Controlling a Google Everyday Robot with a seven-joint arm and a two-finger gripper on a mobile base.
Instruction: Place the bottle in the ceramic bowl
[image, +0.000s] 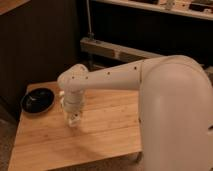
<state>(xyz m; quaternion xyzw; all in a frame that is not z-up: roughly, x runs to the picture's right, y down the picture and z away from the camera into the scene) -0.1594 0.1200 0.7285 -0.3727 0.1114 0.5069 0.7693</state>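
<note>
The black glossy ceramic bowl (37, 100) sits on the left end of the wooden table (110, 132) and holds nothing. My gripper (73, 118) hangs below the white wrist, to the right of the bowl and well above the table top. It is shut on the small white bottle (74, 120), whose pale body with dark marks shows at the gripper's tip. The bottle is outside the bowl, about a bowl's width from its rim. My large white arm reaches in from the right.
A dark cabinet wall (35, 40) stands behind the table's left side. A low metal rail and shelving (115, 50) run along the back. The table's front edge (75, 159) lies below the gripper, with floor beyond.
</note>
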